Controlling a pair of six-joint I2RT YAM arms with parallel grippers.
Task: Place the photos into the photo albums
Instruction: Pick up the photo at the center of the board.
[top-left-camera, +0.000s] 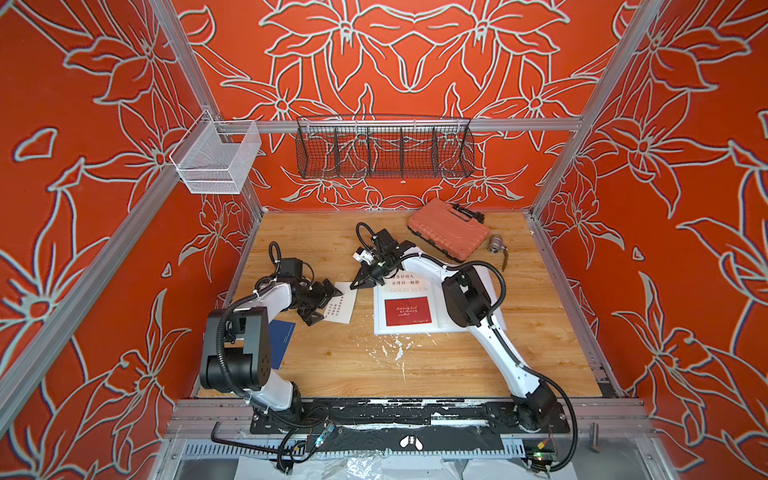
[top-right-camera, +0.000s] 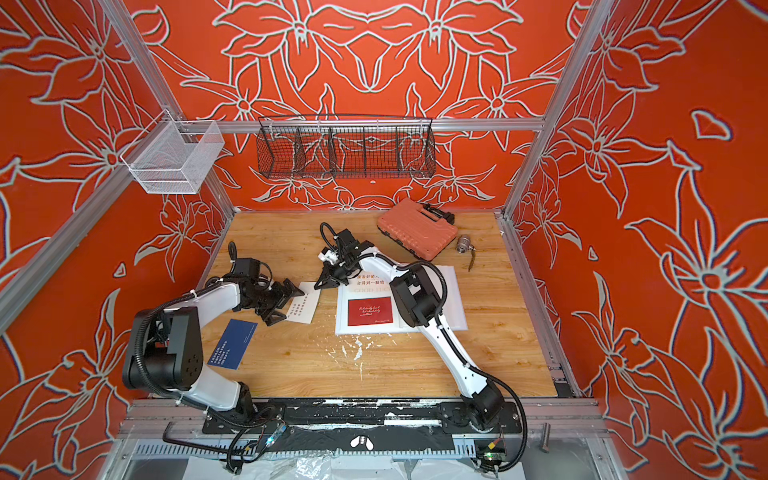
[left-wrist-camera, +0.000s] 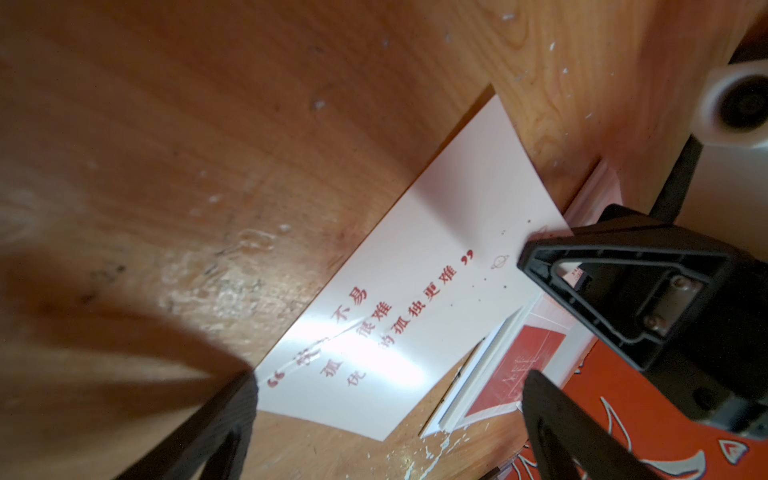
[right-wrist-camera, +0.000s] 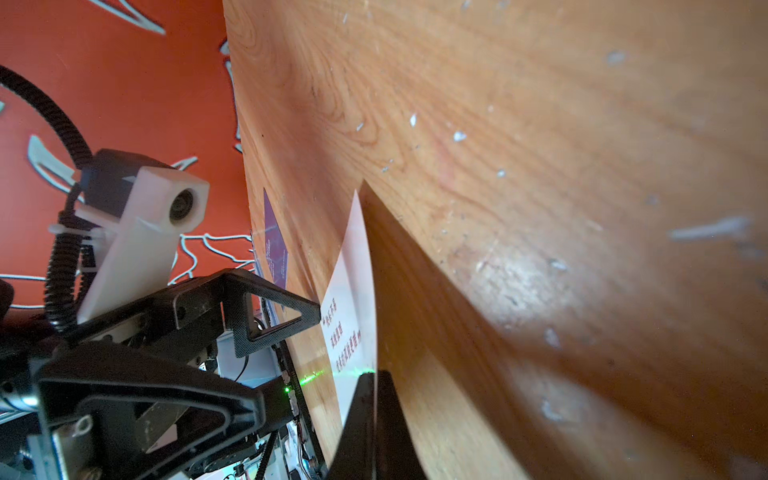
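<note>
The navy card (top-right-camera: 232, 345) lies at the left of the table (top-right-camera: 415, 365), unfiled. Our left claw (top-right-camera: 289, 305) gapes empty, arm bent low beside the white card (top-right-camera: 306, 311), probably to steady it. Our right claw (top-right-camera: 322, 284), arm stretched over the open album (top-right-camera: 453, 299), is pinched shut on that card's far corner, tilting it up.

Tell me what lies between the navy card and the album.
The white card, one corner pinched in the right gripper, with the open left gripper over its other side. Both top views show it.
</note>
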